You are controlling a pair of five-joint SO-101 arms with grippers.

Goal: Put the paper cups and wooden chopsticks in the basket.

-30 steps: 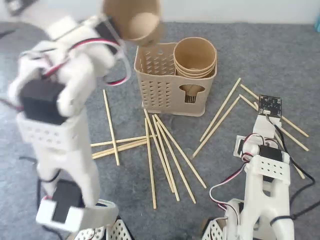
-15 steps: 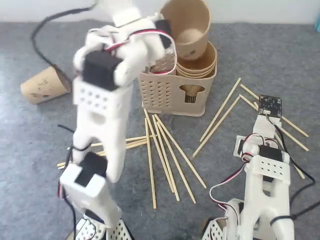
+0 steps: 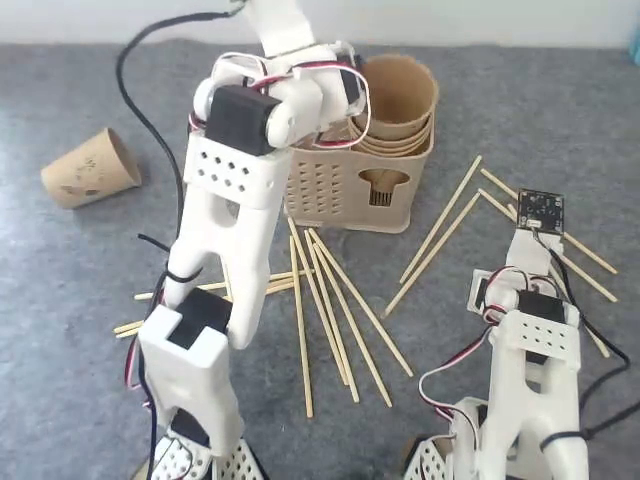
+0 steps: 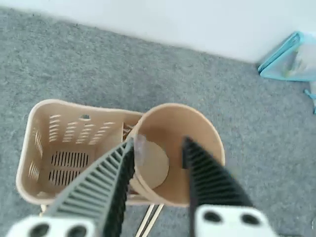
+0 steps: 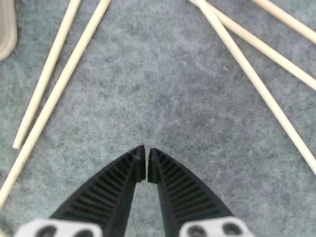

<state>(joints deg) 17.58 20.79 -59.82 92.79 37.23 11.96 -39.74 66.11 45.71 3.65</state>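
Observation:
A tan slotted basket [image 3: 340,185] stands at the back of the grey carpet, with a stack of paper cups in its right compartment. The top cup [image 3: 402,92] sits upright, nested in that stack. My left gripper [image 4: 158,143] hovers open over this cup [image 4: 173,148], its fingers astride the cup's near wall. A second paper cup [image 3: 90,170] lies on its side at the far left. Wooden chopsticks [image 3: 330,305] are scattered in front of the basket, and others [image 3: 440,230] lie to its right. My right gripper [image 5: 147,152] is shut on nothing just above the carpet between chopsticks [image 5: 54,94].
The basket's left compartment [image 4: 69,148] holds nothing. The left arm [image 3: 230,190] spans from the front edge to the basket, above some chopsticks. The right arm [image 3: 530,330] stands at the front right. A blue object [image 4: 291,59] lies by the back wall.
The left arm swung right from the left side, carrying the cup over the basket. The cup went from tilted to upright in the stack. The right arm kept still.

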